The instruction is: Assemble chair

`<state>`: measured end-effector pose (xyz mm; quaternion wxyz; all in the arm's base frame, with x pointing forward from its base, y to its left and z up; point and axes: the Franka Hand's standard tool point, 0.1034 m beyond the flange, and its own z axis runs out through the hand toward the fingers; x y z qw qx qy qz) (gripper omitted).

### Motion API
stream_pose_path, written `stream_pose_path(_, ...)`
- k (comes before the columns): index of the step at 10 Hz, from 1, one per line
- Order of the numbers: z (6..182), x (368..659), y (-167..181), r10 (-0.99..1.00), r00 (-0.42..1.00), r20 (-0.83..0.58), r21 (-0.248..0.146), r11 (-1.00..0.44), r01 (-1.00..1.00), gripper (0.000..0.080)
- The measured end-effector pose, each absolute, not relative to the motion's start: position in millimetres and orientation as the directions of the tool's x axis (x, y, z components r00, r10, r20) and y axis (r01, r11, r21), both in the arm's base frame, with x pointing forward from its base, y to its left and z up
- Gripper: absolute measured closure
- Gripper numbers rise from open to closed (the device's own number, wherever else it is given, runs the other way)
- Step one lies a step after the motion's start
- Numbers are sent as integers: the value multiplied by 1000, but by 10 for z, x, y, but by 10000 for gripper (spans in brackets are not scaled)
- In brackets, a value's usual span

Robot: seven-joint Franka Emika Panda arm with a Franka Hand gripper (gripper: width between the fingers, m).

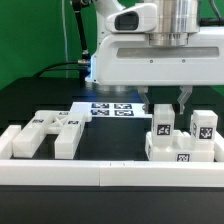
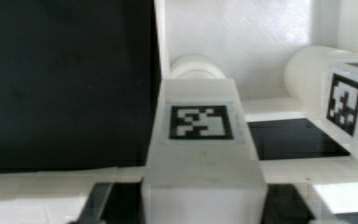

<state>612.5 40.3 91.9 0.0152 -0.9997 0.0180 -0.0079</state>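
Part-built chair (image 1: 181, 150) at the front edge of the worktop (image 1: 35, 100), toward the exterior view's right; gripper (image 1: 172, 103) clenched on its tagged upright post (image 2: 201, 150); judged light, stiff, smooth plastic, best gripped across flat opposite faces near the post's top, clear of tags.

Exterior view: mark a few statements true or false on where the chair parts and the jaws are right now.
1. A tagged post stands upright on the base block at the exterior view's right, with a second one beside it. True.
2. The jaws hang over the flat part at the exterior view's left. False: they appear closed on the post.
3. The marker board lies behind the parts. True.
4. The flat part stands upright. False: it lies on the table.
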Motion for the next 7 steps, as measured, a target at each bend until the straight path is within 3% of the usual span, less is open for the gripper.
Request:
stream_pose_path(4, 918, 6126, 403, -77, 997, 16, -31, -997, -77, 508)
stream_pose_path(7, 917, 6144, 441, -328, 944, 33, -40, -944, -327, 508)
